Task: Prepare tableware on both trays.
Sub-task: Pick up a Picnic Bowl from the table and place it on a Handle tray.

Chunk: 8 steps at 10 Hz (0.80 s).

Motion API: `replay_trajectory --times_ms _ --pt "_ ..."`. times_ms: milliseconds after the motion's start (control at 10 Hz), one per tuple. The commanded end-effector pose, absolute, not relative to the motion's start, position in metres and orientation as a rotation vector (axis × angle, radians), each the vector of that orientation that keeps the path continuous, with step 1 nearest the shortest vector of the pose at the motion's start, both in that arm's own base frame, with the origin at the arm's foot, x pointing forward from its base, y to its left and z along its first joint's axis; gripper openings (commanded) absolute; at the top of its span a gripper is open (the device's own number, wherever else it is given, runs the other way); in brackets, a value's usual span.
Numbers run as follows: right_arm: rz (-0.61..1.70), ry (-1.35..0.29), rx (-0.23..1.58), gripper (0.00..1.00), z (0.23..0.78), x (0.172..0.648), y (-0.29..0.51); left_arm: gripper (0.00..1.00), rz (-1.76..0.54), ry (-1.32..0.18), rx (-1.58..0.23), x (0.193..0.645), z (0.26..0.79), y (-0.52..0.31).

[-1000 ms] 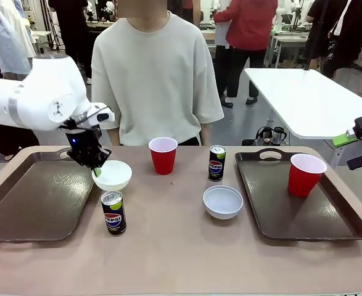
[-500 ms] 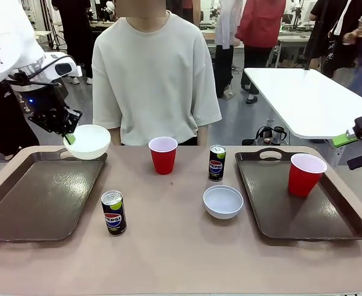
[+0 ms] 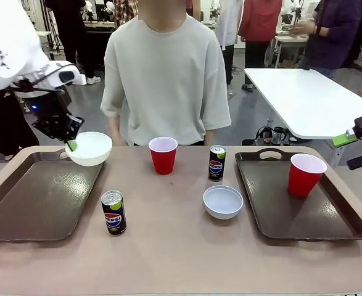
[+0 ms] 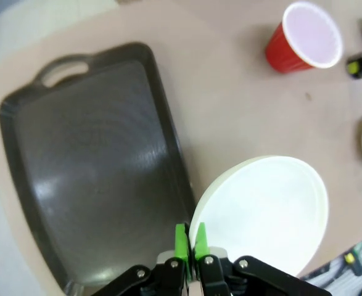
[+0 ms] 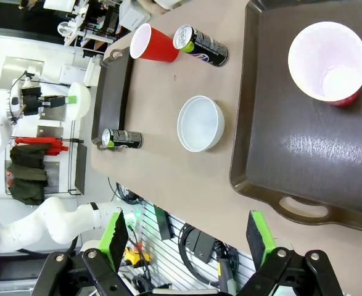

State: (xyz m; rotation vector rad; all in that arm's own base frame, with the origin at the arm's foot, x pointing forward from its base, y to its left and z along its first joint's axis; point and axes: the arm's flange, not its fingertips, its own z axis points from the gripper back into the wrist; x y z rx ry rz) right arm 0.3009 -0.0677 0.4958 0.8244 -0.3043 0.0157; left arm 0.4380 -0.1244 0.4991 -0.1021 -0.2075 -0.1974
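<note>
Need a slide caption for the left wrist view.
Left claw grips a white bowl by its rim, over the edge of the dark brown tray.

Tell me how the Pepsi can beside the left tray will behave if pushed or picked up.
The Pepsi can stands tall and slim on a narrow base, so a push near its top would likely tip it, and its round body could then roll. Its glossy wall looks slippery; a mid-height grip seems safer. Its weight can't be judged.
</note>
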Motion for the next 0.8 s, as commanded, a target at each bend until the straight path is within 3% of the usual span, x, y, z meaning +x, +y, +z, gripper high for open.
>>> replay_trajectory --times_ms 0,300,500,600,700 --pt "0.023 -0.313 0.85 1.0 0.495 0.304 -0.068 0.04 -0.227 -0.144 -0.087 0.391 0.529 -0.062" --pt "0.023 -0.313 0.85 1.0 0.495 0.304 -0.068 0.04 -0.229 -0.052 -0.073 0.347 0.533 0.016" --pt "0.023 -0.313 0.85 1.0 0.495 0.304 -0.068 0.04 -0.214 -0.064 -0.115 0.334 0.529 0.035" --pt "0.023 -0.313 0.85 1.0 0.495 0.304 -0.068 0.04 -0.15 -0.147 -0.124 0.336 0.525 0.035" --pt "0.023 -0.313 0.85 1.0 0.495 0.304 -0.068 0.04 -0.201 -0.045 -0.109 0.332 0.537 0.038"
